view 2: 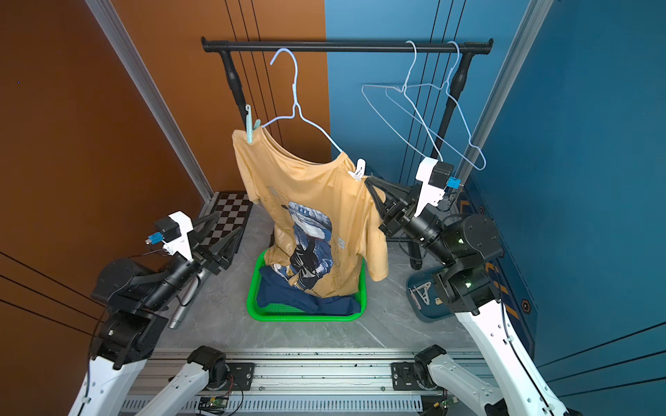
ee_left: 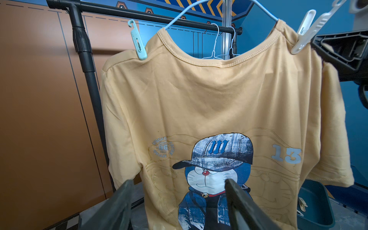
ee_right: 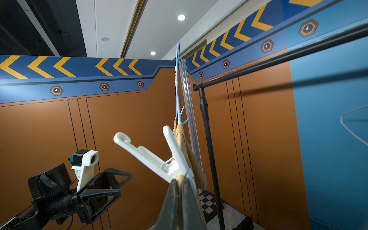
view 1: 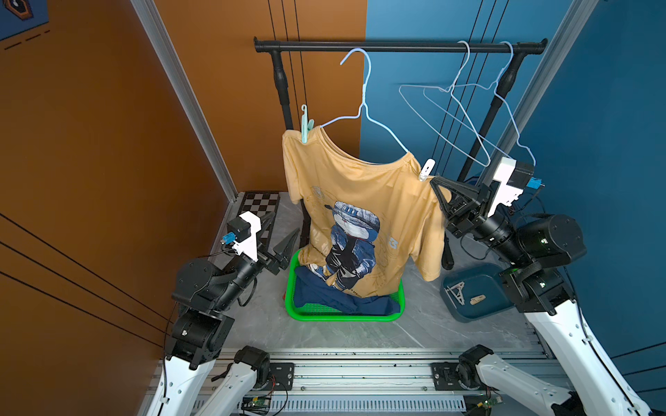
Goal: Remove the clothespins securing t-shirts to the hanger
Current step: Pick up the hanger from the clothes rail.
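left gripper: raised at the left of the yellow t-shirt, jaws wide apart, holding nothing. pale green clothespin clamps the yellow t-shirt to its hanger. navy t-shirt lies in the basket. white clothespin grips the opposite shoulder. right gripper: closed tight, pinching the yellow t-shirt just under the white clothespin. two bare hangers behind. blue tub holds a loose clothespin.
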Controlling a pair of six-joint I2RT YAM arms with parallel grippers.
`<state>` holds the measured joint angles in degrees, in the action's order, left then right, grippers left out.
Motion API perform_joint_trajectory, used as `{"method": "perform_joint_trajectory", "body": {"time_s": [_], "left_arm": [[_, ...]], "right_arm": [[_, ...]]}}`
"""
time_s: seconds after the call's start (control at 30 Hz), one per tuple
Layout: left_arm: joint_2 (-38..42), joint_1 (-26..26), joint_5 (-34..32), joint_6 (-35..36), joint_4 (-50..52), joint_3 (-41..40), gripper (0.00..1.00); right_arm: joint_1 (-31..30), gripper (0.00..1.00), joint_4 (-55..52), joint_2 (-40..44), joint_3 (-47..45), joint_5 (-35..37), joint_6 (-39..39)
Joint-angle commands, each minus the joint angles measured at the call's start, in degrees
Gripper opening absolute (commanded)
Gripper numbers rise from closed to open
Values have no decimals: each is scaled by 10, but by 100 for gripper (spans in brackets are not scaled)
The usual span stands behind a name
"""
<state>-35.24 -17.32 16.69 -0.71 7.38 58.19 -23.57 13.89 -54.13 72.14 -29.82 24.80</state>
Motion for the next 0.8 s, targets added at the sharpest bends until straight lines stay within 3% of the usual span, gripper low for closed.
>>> {"method": "perform_joint_trajectory", "body": {"time_s": [0.0, 0.23, 0.47, 0.77], "left_arm": [[4, -5, -8, -10, 10, -10, 74], [-7, -11, -4, -7, 9, -7, 74], [-18, -18, -7, -2, 9, -2, 74], [-2, -32, -12, -6, 10, -6, 74]], "right_arm": [[11, 0, 141, 12, -45, -34, 74], [12, 0, 239, 5, -126, -63, 126], [-25, 0, 256, 19, -179, -63, 134], [-82, 0, 264, 46, -278, -9, 103]]}}
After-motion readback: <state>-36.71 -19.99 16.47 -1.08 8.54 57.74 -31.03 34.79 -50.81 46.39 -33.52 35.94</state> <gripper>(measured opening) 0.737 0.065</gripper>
